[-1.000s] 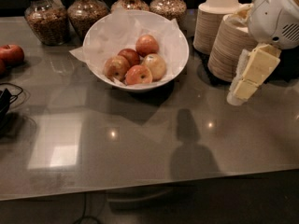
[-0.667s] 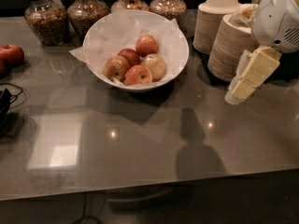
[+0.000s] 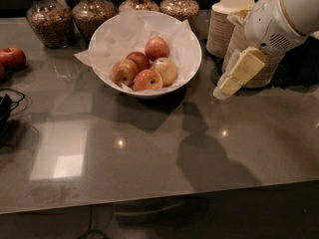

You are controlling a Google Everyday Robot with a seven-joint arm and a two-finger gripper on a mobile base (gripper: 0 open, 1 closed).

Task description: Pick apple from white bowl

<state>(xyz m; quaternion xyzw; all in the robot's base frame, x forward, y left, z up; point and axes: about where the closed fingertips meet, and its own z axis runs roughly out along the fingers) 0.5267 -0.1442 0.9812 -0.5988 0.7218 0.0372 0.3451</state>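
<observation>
The white bowl [image 3: 192, 59], lined with crumpled white paper, stands at the back centre of the grey table. It holds several apples. The apple [image 3: 157, 48], round and medium red with a light blush, lies at the back of the pile. A smaller, darker red apple [image 3: 138, 59] and a pale yellow apple [image 3: 166, 70] lie beside it. My gripper [image 3: 223, 90] hangs above the table just right of the bowl's rim, pointing down and to the left. It holds nothing that I can see.
Stacks of tan disposable bowls [image 3: 227, 21] stand behind the gripper at the back right. Several glass jars [image 3: 47, 19] line the back edge. Two red apples [image 3: 12, 58] lie on the table at far left, and a black cable [image 3: 7, 108] lies near the left edge.
The gripper has moved a little to the left and down, closer to the bowl's right rim. The bowl and the apples have not moved.
</observation>
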